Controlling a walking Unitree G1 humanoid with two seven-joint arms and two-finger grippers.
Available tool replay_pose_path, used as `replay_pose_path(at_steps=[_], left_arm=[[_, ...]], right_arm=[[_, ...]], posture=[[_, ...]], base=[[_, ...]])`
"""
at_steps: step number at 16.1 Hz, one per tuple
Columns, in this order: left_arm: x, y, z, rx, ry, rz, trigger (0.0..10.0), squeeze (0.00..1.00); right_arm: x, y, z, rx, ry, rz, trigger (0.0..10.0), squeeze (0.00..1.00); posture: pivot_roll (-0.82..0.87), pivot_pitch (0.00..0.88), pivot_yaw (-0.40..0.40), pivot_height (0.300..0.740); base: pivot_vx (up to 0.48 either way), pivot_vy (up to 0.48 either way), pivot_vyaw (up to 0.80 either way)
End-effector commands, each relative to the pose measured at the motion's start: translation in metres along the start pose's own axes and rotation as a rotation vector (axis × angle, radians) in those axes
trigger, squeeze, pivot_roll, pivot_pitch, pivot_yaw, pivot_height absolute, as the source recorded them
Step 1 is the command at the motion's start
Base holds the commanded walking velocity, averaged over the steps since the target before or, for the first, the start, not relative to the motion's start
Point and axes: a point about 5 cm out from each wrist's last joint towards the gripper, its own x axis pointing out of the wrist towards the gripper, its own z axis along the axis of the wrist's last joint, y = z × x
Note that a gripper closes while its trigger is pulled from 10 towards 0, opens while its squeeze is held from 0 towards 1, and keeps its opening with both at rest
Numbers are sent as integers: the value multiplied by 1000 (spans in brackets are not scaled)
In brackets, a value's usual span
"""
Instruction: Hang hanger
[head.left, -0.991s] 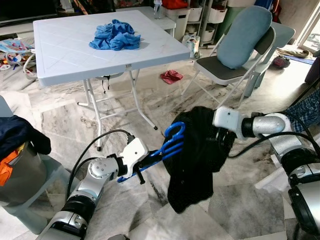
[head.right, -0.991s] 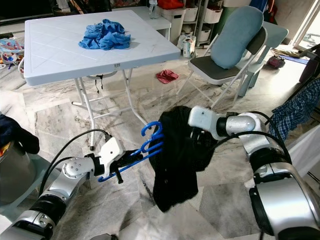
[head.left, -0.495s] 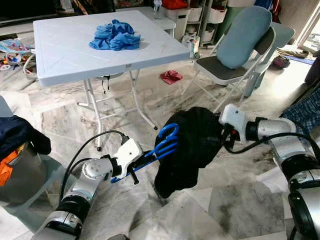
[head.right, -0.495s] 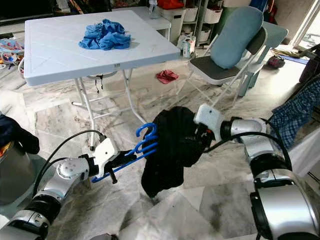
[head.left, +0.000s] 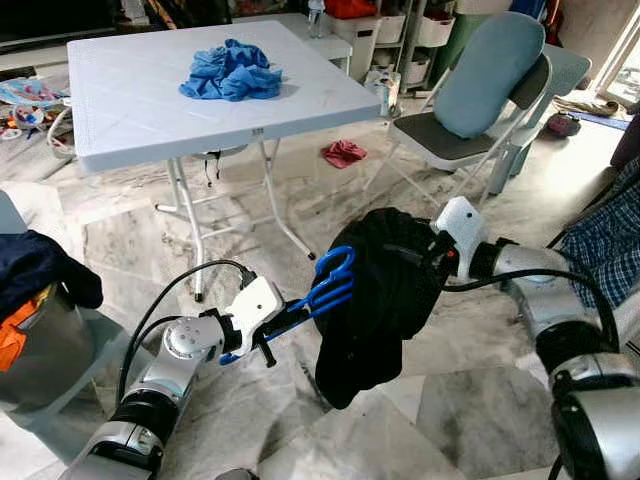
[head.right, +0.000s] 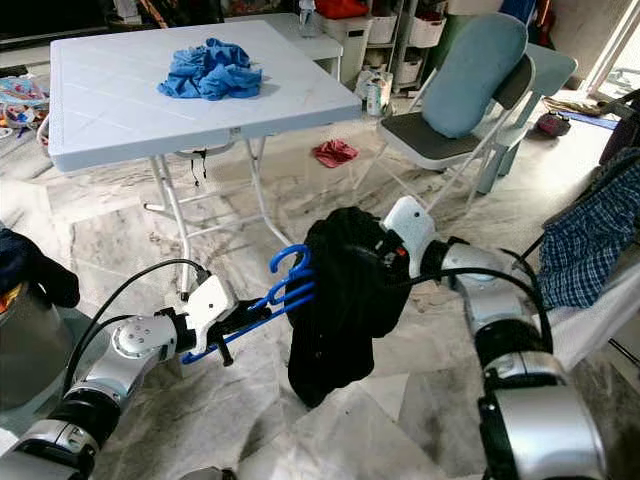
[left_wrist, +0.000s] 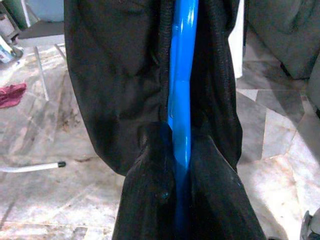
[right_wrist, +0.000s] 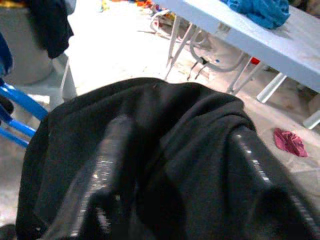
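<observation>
The black garment (head.left: 378, 285) has risen, draping the blue hanger (head.left: 322, 288).

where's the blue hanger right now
The blue hanger is in mid-air in front of the robot, held out by the left claw over the marble floor. Its far end runs into the black garment at the right claw.

Hanger (head.left: 325, 287): glossy blue plastic, smooth; garment (head.left: 375, 285) draped on it: matt black cloth with a faint sheen along the folds; table (head.left: 140, 110): pale matt plastic top on white metal legs; bundle (head.left: 232, 70) on it: crumpled blue cloth; floor (head.left: 250, 400): polished veined marble.
</observation>
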Motion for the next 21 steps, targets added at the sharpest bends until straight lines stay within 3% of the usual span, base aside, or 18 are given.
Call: replay_pose_path(at_steps=[1, 4, 12, 21], left_arm=[[0, 5, 6, 27, -23, 15, 0, 0], [-1, 6, 6, 31, -19, 21, 0, 0], [-1, 7, 8, 53, -28, 21, 0, 0], [0, 3, 10, 43, -57, 30, 0, 0]], right_arm=[[-3, -5, 4, 13, -29, -41, 0, 0], [-5, -10, 1, 101, -57, -140, 0, 0], [5, -6, 2, 202, -102, -222, 0, 0], [13, -25, 15, 338, -151, -502, 0, 0]], posture=[[-115, 0, -42, 740], [-113, 0, -42, 740], [-101, 0, -46, 740], [-105, 0, -41, 740]], base=[[0, 0, 0], [0, 0, 0], [0, 0, 0], [0, 0, 0]])
